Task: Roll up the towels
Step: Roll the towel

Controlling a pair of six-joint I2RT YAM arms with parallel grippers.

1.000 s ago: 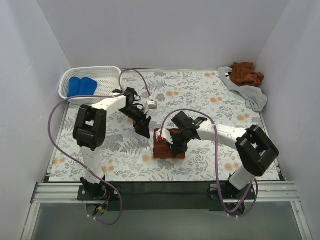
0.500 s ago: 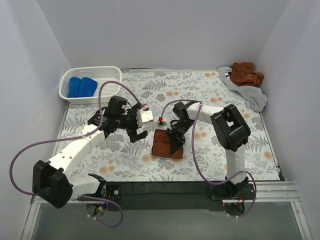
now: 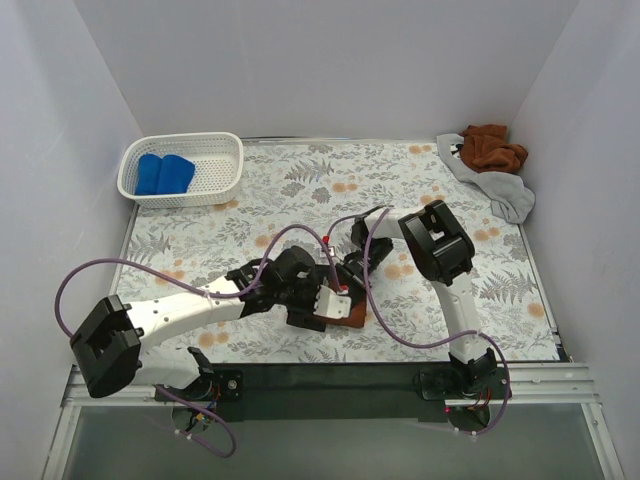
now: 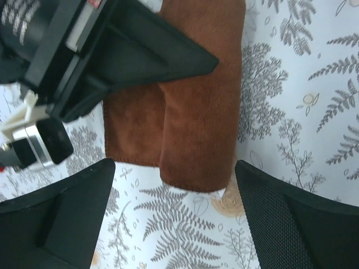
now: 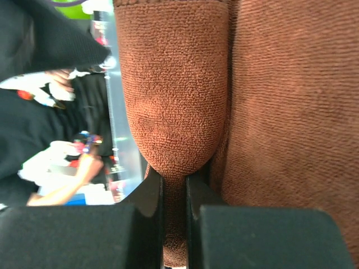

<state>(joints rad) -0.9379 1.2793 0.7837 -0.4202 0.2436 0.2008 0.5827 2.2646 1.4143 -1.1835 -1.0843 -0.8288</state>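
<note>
On my screen the rust-brown towel (image 3: 348,314) lies on the flowered tabletop (image 3: 420,170), near the middle and toward the near edge. From above I see only a small brown patch of it, because both pincers cover the rest. The left wrist camera shows it better: the rust-brown towel (image 4: 202,101) is partly rolled, with one thick, rounded roll along one side and a flat single layer with a hemmed edge beside it. The cloth is short-piled and soft, without a pattern. In that view the long axis of the roll runs straight away from the camera, and its rounded end points back toward the left pincer (image 4: 174,168). How this axis lies between left and right in the scene I cannot tell from the overhead view. The left pincer is wide open, one finger on each side of that end, and I see no clear contact with the cloth. The right pincer (image 5: 175,190) is narrow and holds a fold of the rust-brown towel (image 5: 168,101) between its fingers; the bulge of the roll stands just above them. In the overhead view the left pincer (image 3: 315,300) and the right pincer (image 3: 350,275) are close together over the towel. At the far left two blue towels (image 3: 165,172) lie in a white basket (image 3: 225,150). In the far right corner a second rust-brown towel (image 3: 492,147) lies crumpled on a grey towel (image 3: 497,190).
</note>
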